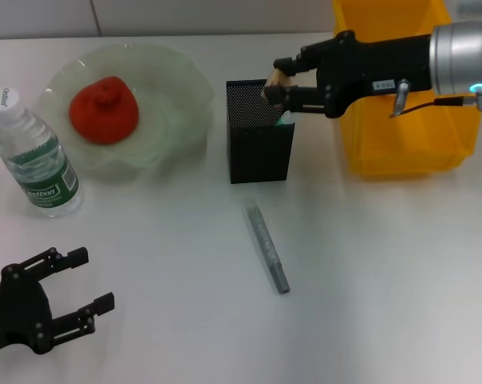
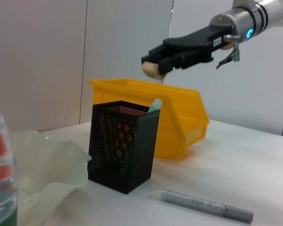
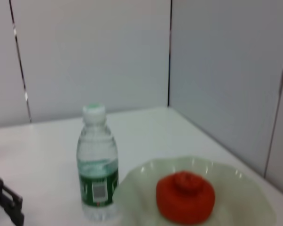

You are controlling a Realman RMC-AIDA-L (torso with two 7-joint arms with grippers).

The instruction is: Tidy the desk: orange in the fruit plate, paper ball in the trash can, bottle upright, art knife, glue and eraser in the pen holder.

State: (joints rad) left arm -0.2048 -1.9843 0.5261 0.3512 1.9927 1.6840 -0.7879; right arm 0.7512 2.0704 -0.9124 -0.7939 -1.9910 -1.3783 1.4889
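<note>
Hovering over the pen holder rim nearest the trash can: right gripper, fingers clamped on the eraser. Beyond the pen holder, orange in fruit plate, then bottle upright. Before it on bare counter, a grey art knife. Far off, left gripper, fingers spread.

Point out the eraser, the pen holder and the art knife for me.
eraser (image 2: 151, 69), left wrist view, its tan end showing between the right gripper's fingers.
pen holder (image 1: 259, 150), head view, front mesh wall.
art knife (image 1: 267, 246), head view, mid-body.
</note>
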